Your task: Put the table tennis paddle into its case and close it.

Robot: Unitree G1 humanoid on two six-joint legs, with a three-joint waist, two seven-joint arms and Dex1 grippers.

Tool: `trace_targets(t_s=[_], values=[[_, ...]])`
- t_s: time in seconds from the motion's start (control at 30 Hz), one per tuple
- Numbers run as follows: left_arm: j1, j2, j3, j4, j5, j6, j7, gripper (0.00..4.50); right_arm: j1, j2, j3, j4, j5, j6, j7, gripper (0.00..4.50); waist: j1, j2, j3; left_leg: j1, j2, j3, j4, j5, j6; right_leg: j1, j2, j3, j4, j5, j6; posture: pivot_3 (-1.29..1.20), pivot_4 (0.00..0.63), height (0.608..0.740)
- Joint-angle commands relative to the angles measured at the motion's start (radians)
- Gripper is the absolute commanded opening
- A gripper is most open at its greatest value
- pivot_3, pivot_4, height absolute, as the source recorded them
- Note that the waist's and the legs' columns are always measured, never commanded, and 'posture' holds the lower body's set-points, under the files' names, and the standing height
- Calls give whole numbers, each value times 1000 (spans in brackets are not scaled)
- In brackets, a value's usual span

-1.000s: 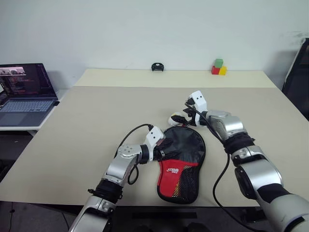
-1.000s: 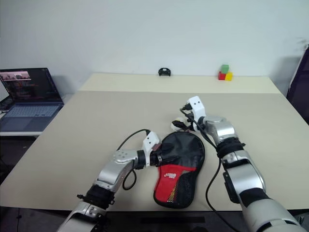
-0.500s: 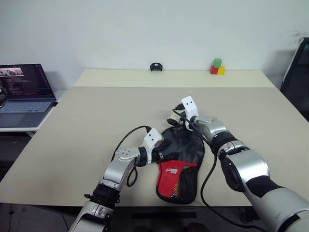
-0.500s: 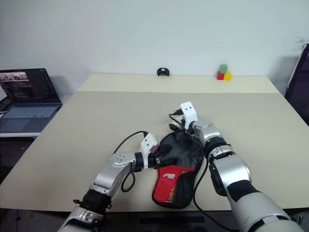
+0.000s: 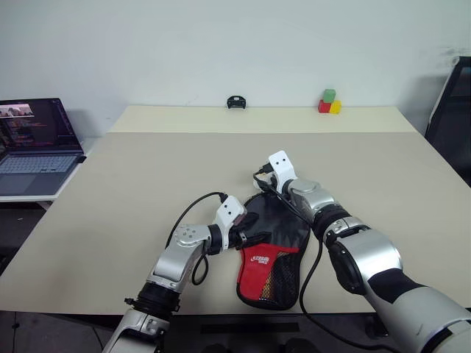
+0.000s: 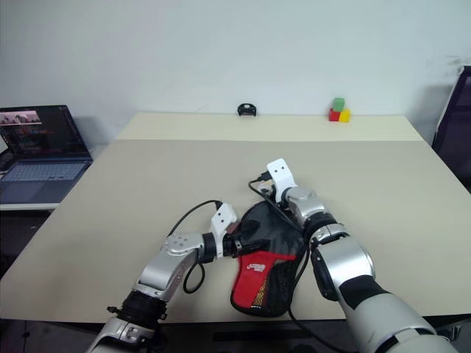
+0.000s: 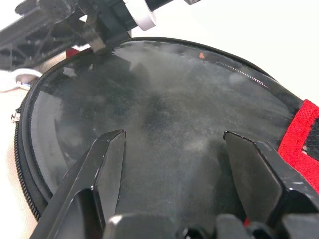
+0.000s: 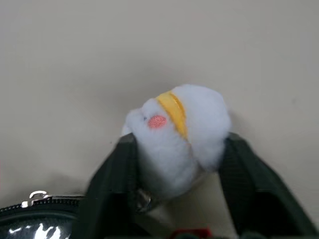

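The case [image 5: 283, 224] lies flat near the table's front edge, black round part away from me, red logo panel [image 5: 266, 259] and mesh pocket toward me. The table tennis paddle is hidden. My left gripper [image 5: 248, 229] rests at the case's left side, and in the left wrist view its fingers [image 7: 107, 164] stand open over the glossy black face [image 7: 169, 99]. At the case's far end, my right gripper [image 8: 178, 141] is shut on the white-yellow charm [image 8: 194, 117]. A zipper pull [image 8: 35, 196] sits just beside the charm.
An open laptop [image 5: 33, 143] sits on a side table to the left. Red, green and yellow blocks [image 5: 327, 103] and a small black object [image 5: 235, 101] stand at the table's far edge. A dark chair [image 5: 450, 110] is at the right.
My right gripper has come down and to the left onto the case's far end and closed on the charm. The left gripper has kept still on the case.
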Motion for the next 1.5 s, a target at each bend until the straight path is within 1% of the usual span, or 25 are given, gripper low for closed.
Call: trace_targets(t_s=[0.03,0.13,0.2,0.47,0.7,0.83,1.0,1.17,1.33,1.5], values=[[-9,9,-5,25,9,-4,0,3454,-28,7,-8,-7,-15,-25,-15,893,-1,0,0,0,0,0,0,0,0,0,0,0,0,0,0,0,150,740],[-7,12,-16,57,19,-11,-7,3454,-31,5,-21,-12,-17,-35,-33,299,-2,0,0,0,0,0,0,0,0,0,0,0,0,0,0,0,150,740],[-2,12,-21,72,22,-15,-9,3454,-36,-2,-27,-15,-20,-43,-44,152,-2,0,0,0,0,0,0,0,0,0,0,0,0,0,0,0,150,740],[15,8,-26,106,22,-31,-13,3454,-53,-71,-39,-26,-25,-60,-56,147,-2,1,0,1,0,0,0,0,0,0,0,0,1,0,0,0,150,740],[10,-8,-27,144,24,-43,-10,3454,-35,-150,-31,-69,-25,-59,2,147,-1,2,-1,1,0,1,0,-2,3,1,0,0,1,0,0,0,150,740],[-2,-18,-29,167,29,-50,-5,3454,-2,-194,-31,-128,-18,-42,47,147,3,4,-2,1,0,1,0,-2,3,1,0,0,2,0,0,0,150,740],[-27,-26,-30,205,45,-59,14,3454,104,-257,-25,-312,-10,45,128,145,12,4,-2,2,0,0,2,-2,4,3,0,0,2,0,0,0,150,740],[-50,-28,-44,236,63,-73,15,3454,269,-338,-19,-605,-4,214,211,144,13,5,-3,2,0,0,2,-2,4,3,0,-1,3,0,0,0,150,740],[-84,-26,-73,276,95,-92,6,3454,393,-402,-27,-835,14,379,258,141,14,6,-3,3,0,1,2,-2,4,3,0,0,5,0,0,0,150,740],[-122,-28,-92,326,113,-120,-1,3454,487,-436,-43,-1010,53,520,277,138,18,6,-4,4,-1,0,3,-1,5,4,0,-1,5,0,0,0,150,740]])
